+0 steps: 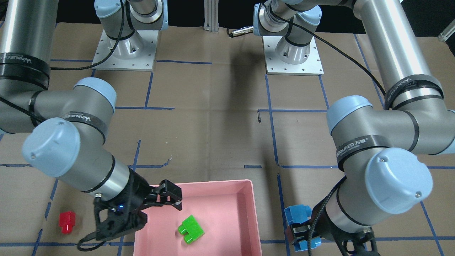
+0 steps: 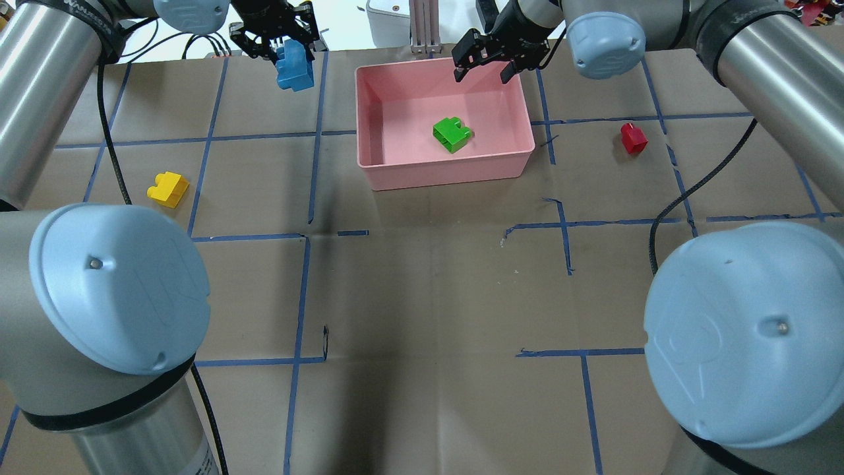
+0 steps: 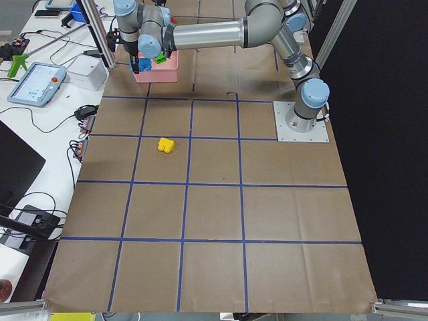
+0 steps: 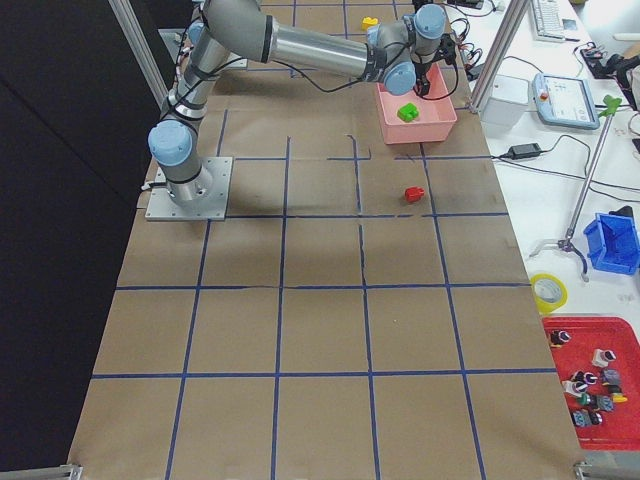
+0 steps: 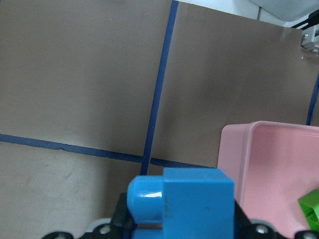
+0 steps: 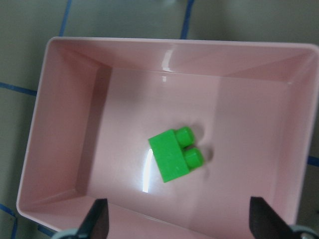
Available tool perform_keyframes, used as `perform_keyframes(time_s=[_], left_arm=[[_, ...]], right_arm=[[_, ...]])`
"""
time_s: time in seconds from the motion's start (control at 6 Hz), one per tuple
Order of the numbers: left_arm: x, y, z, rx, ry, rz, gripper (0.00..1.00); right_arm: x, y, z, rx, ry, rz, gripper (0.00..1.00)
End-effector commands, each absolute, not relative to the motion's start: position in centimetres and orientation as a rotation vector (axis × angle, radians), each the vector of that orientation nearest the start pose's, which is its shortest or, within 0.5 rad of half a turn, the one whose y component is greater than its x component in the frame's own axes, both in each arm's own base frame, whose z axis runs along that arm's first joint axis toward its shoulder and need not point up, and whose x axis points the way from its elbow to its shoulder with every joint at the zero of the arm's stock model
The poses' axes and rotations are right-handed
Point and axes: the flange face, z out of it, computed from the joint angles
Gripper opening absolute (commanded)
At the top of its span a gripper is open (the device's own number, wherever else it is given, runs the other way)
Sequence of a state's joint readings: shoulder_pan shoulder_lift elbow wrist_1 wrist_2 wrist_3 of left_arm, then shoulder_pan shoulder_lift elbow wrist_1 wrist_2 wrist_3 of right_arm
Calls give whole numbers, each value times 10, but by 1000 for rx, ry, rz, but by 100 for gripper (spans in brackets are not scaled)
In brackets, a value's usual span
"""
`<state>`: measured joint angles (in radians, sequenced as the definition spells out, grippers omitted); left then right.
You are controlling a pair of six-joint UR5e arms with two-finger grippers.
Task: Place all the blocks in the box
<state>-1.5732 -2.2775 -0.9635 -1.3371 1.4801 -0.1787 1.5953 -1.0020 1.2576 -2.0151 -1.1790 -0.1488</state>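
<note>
Well, at this moment your left gripper (image 2: 285, 47) was pinching the blue block (image 2: 295, 66) between its fingers. It held the block above the paper-covered table (image 2: 422, 290), near the far left corner of the pink box (image 2: 445, 173) but outside it. Your right gripper (image 2: 483, 71) hung over the box's far rim, its fingers (image 6: 97, 219) spread wide with nothing between them. You had the green block (image 2: 452, 134) lying inside the box, studs pointing sideways. The yellow block (image 2: 168, 189) sat on the table well to the box's left. The red block (image 2: 633, 138) sat off to its right, apart from both grippers.
</note>
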Motion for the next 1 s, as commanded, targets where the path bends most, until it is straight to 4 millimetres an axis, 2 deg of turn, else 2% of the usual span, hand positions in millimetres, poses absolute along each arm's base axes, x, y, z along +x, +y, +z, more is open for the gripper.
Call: perform_keyframes(time_s=[0.0,0.17,0.33,0.5,0.67,0.83], left_arm=[[-218,-764,353,-294,3208,-200,0],[-257,-760,339,-287,3215,-218,0],[-275,-767,311,-291,3221,-246,0],[-298,-766,282,-307,3222,-237,0],[-312,-766,259,-305,3213,-252,0],[-318,-760,267,-292,3191,-257,3]], right_arm=[[79,-711,375,-325,2836,-250,100],[33,-710,374,-341,2982,-215,100],[10,-707,369,-323,3166,-140,100],[4,-705,340,-314,3179,-63,100],[0,-701,300,-292,3159,-4,99],[-5,-710,280,-289,3176,-116,99]])
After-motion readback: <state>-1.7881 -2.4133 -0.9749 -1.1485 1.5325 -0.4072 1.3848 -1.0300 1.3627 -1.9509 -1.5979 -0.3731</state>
